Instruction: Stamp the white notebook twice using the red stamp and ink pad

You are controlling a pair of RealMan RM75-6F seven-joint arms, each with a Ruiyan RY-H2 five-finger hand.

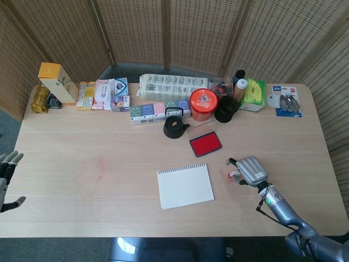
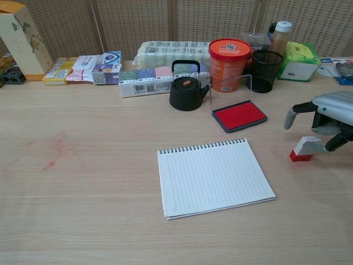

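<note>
The white spiral notebook [image 1: 185, 186] [image 2: 214, 176] lies open and blank near the table's front middle. The red ink pad [image 1: 205, 143] [image 2: 239, 116] sits open behind it, its clear lid raised. My right hand [image 1: 248, 170] [image 2: 327, 114] hovers right of the notebook and touches the red stamp's white handle with its thumb, red base resting on the table. My left hand [image 1: 6, 173] shows at the head view's left edge, off the table, fingers spread, holding nothing.
A black teapot [image 2: 186, 86], orange tub [image 2: 229, 57], black mesh cup [image 2: 266, 71], green tissue box [image 2: 297, 60] and rows of small boxes [image 2: 155, 78] line the back of the table. A faint red smudge [image 2: 54, 150] marks the wood at left.
</note>
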